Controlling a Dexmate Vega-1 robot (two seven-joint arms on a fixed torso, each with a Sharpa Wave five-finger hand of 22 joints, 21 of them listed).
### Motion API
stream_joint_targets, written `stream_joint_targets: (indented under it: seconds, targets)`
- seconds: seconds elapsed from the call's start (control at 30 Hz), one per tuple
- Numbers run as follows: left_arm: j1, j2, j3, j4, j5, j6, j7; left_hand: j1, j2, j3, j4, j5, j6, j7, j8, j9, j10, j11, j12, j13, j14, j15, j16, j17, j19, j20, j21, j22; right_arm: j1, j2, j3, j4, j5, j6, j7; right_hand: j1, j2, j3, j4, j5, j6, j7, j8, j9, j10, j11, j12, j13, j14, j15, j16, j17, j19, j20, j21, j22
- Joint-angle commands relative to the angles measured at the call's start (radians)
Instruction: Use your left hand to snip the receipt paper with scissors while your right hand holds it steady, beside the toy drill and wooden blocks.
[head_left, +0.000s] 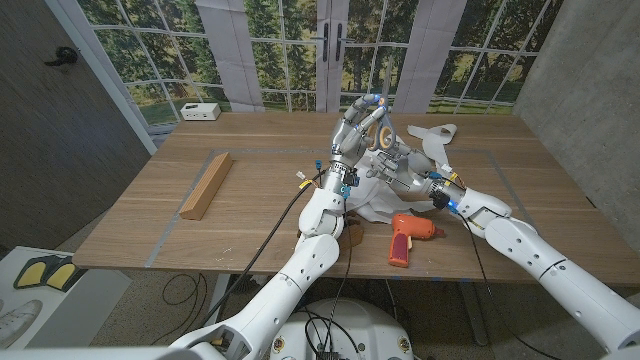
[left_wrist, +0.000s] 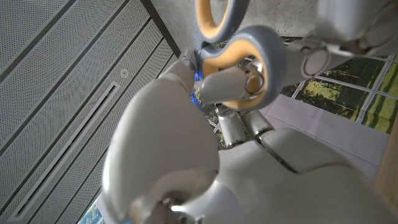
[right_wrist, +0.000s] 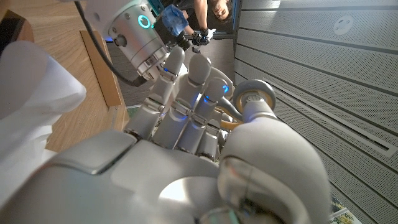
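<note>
**Above the table's middle, the left hand holds the scissors up by the right hand**

At the table's centre, toward the far side, the left hand (head_left: 352, 135) is raised with its fingers closed through the grey-and-yellow handles of the scissors (head_left: 377, 128). In the left wrist view one finger (left_wrist: 227, 84) passes through a handle loop of the scissors (left_wrist: 267, 59), so the hand clamps the tool; the blades point up in the head view.

Just beside it, the right hand (head_left: 405, 170) is lifted off the table with its fingers reaching toward the left hand, the two nearly touching. In the right wrist view the right hand (right_wrist: 186, 118) has its fingers stretched side by side, with a scissor handle (right_wrist: 255, 96) just next to them. Whether these fingers pinch the paper cannot be told.

The white receipt paper (head_left: 375, 205) lies crumpled on the wood under and between the two hands; another white piece (head_left: 432, 133) lies farther back, beyond the right hand.

The orange toy drill (head_left: 408, 236) lies on its side near the front edge, just beside the paper and below the right forearm. A long wooden block (head_left: 206, 185) lies well apart, on the left part of the wooden table (head_left: 250, 150). A small white box (head_left: 200, 111) sits at the far left corner.
</note>
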Motion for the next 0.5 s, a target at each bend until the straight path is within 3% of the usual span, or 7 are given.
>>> stream_joint_targets:
  seconds: [0.03,0.17,0.3,0.5]
  targets:
    - [-0.012,0.011,0.015,0.018,0.021,-0.052,-0.004,0.014,0.005,0.002,-0.002,0.005,0.008,-0.005,0.005,0.0,0.006,-0.003,0.004,0.001,0.089,-0.171,0.003,0.004,0.01,-0.14,-0.001,0.004,0.027,0.02,-0.012,0.042,0.009,-0.012,0.057,0.01,-0.006,-0.002,-0.001,-0.001,0.02,0.001,0.009,0.003,-0.007,0.002,0.014,0.022,-0.015,0.001,0.001,0.0,-0.013,-0.023,0.006,0.001]
    - [-0.015,0.014,0.017,0.02,0.022,-0.056,-0.003,0.015,0.005,0.002,-0.002,0.005,0.008,-0.003,0.005,0.0,0.006,-0.005,0.005,0.002,0.088,-0.171,0.003,0.004,0.01,-0.139,-0.001,0.004,0.039,0.018,-0.015,0.055,-0.006,-0.003,0.082,0.032,-0.016,-0.014,-0.01,-0.002,0.044,0.007,0.01,0.006,-0.022,-0.001,0.014,0.029,-0.029,0.003,-0.02,-0.051,-0.026,-0.009,0.006,-0.002]
    - [-0.018,0.016,0.02,0.026,0.019,-0.058,-0.007,0.014,0.005,0.002,-0.002,0.005,0.011,0.0,0.005,-0.001,0.005,-0.006,0.004,0.001,0.087,-0.171,0.003,0.005,0.011,-0.139,-0.002,0.004,0.036,0.026,-0.011,0.061,0.01,-0.012,0.079,0.023,-0.026,-0.032,-0.002,-0.003,0.057,0.013,0.011,0.008,-0.023,0.001,-0.005,-0.003,-0.028,0.007,-0.029,-0.084,-0.029,0.001,0.007,-0.005]
    - [-0.023,0.016,0.023,0.038,0.011,-0.062,-0.024,0.015,0.007,0.003,-0.002,0.005,0.016,-0.001,0.005,-0.003,0.006,-0.005,0.005,0.002,0.087,-0.171,0.003,0.005,0.01,-0.139,-0.003,0.004,0.028,0.046,-0.004,0.071,0.034,-0.022,0.07,0.025,-0.016,-0.047,0.005,0.002,0.065,0.007,0.004,0.011,-0.019,-0.001,-0.001,-0.001,-0.019,0.002,-0.022,-0.099,-0.041,-0.01,0.009,-0.006]
